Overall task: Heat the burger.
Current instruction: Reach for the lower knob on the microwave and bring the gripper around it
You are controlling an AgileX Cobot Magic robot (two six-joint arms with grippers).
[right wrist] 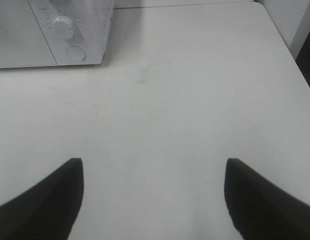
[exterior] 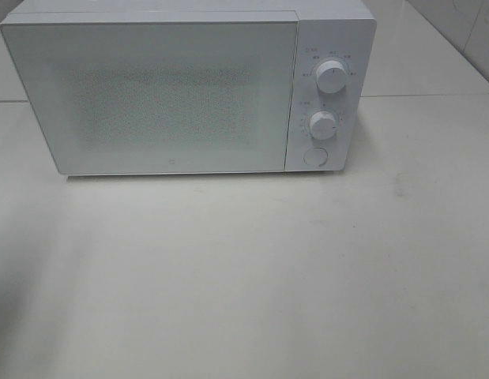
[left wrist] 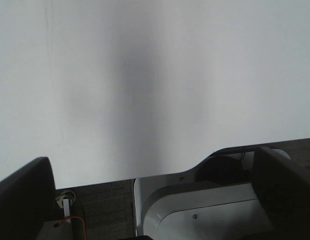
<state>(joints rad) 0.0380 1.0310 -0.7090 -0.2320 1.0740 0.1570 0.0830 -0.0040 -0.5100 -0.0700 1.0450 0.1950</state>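
Gaping: left pincer [left wrist: 153, 156], right pincer [right wrist: 153, 162].

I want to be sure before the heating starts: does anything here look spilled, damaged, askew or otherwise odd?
Nothing looks spilled or damaged. The microwave stands straight on the table with its door shut. The only oddity is that no burger shows in any view; whether it sits behind the frosted door cannot be told.
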